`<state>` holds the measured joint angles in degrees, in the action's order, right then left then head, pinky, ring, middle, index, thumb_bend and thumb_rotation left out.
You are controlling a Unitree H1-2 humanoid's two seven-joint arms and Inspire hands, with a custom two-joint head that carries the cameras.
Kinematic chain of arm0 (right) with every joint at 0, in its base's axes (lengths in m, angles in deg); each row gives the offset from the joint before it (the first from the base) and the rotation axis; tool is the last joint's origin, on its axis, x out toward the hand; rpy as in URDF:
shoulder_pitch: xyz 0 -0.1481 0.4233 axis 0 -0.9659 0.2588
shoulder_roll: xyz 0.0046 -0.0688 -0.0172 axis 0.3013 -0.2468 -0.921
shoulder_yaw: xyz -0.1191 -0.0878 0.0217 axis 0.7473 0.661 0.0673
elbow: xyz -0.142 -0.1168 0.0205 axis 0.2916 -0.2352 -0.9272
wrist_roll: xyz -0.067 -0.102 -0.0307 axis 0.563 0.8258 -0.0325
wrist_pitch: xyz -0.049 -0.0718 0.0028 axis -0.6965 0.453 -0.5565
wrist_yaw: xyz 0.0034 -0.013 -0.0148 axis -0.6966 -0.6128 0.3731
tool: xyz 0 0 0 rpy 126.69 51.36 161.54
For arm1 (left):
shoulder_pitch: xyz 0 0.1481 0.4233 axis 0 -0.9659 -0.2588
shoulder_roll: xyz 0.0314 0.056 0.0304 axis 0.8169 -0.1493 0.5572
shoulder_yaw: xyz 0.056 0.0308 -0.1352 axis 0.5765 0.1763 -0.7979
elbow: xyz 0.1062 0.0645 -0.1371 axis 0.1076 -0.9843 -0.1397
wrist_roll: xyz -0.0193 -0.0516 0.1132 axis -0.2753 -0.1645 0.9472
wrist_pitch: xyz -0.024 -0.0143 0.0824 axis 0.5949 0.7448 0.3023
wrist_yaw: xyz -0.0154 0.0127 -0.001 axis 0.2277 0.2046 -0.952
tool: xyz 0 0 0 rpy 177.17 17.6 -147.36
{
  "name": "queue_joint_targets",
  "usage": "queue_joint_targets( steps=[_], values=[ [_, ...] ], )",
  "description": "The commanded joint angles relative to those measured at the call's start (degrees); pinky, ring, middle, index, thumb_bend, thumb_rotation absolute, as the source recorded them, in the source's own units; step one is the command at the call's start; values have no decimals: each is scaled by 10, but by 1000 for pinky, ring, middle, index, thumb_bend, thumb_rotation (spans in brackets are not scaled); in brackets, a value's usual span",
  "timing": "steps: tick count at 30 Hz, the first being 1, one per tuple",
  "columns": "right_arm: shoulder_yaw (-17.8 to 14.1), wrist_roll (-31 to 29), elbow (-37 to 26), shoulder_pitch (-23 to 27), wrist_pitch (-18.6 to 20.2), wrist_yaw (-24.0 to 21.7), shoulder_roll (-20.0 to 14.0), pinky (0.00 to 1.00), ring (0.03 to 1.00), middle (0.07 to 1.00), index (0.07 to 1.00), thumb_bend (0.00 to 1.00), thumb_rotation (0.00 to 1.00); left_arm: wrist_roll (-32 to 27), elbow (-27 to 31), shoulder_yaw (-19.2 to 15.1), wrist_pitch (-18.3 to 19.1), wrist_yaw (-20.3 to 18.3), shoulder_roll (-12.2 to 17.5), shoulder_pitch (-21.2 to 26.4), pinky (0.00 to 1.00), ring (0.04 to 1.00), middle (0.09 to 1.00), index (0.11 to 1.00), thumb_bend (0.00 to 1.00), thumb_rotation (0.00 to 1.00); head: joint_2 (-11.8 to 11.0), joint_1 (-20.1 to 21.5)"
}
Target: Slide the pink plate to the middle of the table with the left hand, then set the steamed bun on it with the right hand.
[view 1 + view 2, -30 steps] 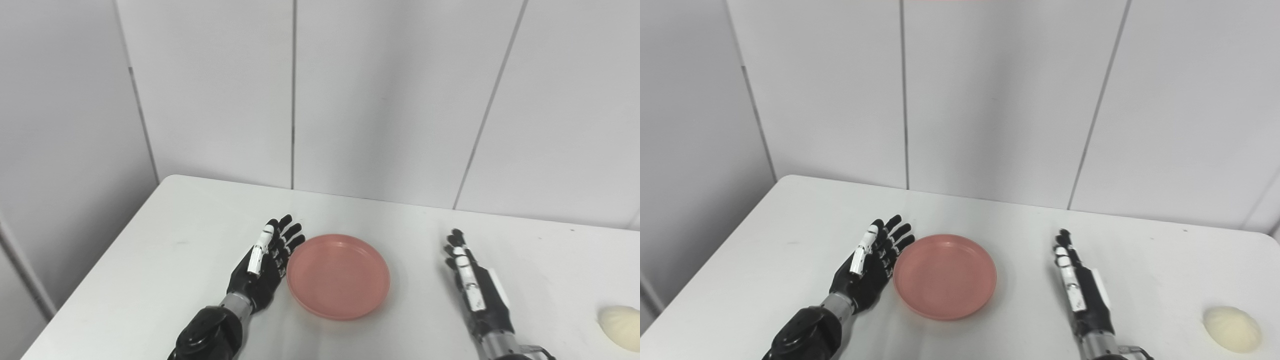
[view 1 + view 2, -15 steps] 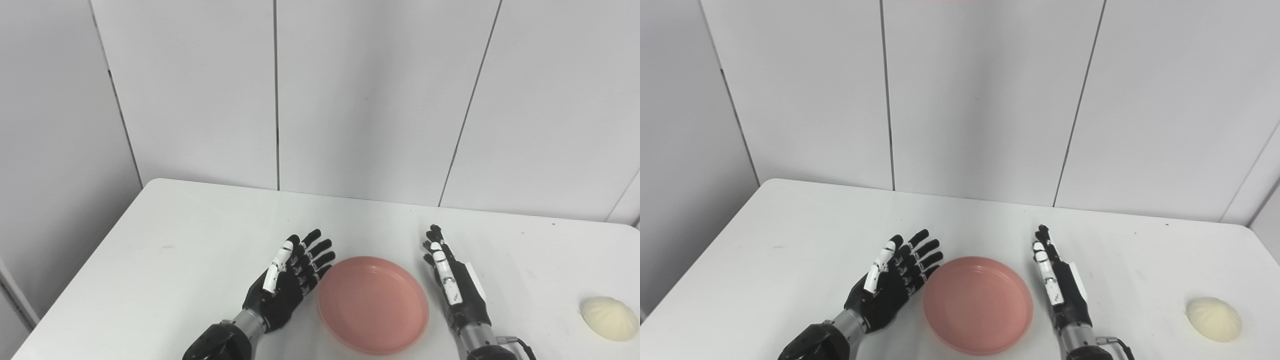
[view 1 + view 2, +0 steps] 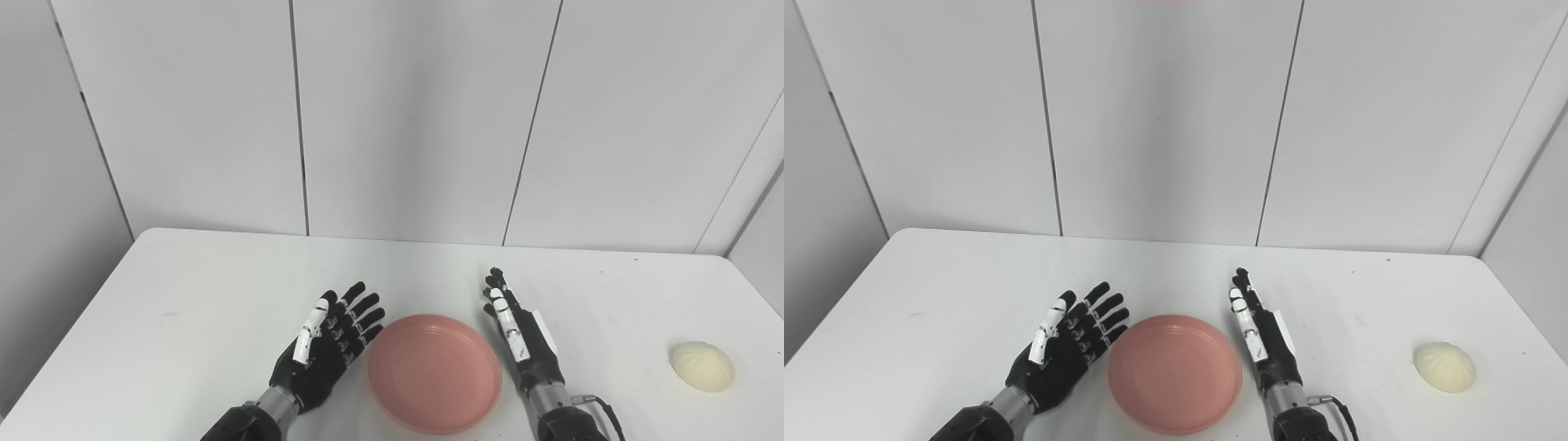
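Observation:
The pink plate (image 3: 434,372) lies flat and empty on the white table (image 3: 202,288), near the front edge at the middle. My left hand (image 3: 327,352) rests just left of the plate, palm up, fingers spread and open, fingertips close to the rim. On the plate's right side my right hand (image 3: 520,340) stands edge-on with fingers straight, open, holding nothing. The cream steamed bun (image 3: 701,366) sits far to the right on the table, well apart from both hands.
Grey wall panels (image 3: 398,116) rise right behind the table's far edge. The table's right edge runs close behind the bun. A cable (image 3: 609,410) trails from my right wrist.
The camera has turned right, so the whole scene shifted left. Relative to the table, the plate and my left hand have moved right, close to my right hand. The bun stayed put.

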<state>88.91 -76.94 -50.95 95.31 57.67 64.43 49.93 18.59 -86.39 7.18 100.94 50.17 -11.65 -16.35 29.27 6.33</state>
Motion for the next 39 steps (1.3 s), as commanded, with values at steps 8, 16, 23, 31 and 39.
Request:
queue_joint_targets(
  steps=[8,16,23,31,39],
  values=[
    [19,49,-47,-37,-29,54,20,902,911,930,960,479,1000,39,-39,-14,-47,34,8,-33,922,932,946,948,431,1000,-8,43],
    [24,127,-139,-30,-22,94,0,780,853,896,929,612,1000,108,-13,-4,-99,73,15,-47,939,930,946,955,462,1000,-13,89],
    [11,218,-221,-17,-3,123,-42,743,825,902,927,660,977,154,-65,2,-163,78,35,-51,912,905,919,924,497,1000,-17,132],
    [-23,328,-368,-18,133,98,-90,721,812,872,894,738,837,176,-147,6,-240,74,53,-40,876,884,903,906,546,967,-18,160],
    [-39,401,-439,-25,216,30,-179,719,823,849,825,752,614,174,-212,6,-293,59,67,-25,868,880,897,903,568,935,-15,211]
  ],
)
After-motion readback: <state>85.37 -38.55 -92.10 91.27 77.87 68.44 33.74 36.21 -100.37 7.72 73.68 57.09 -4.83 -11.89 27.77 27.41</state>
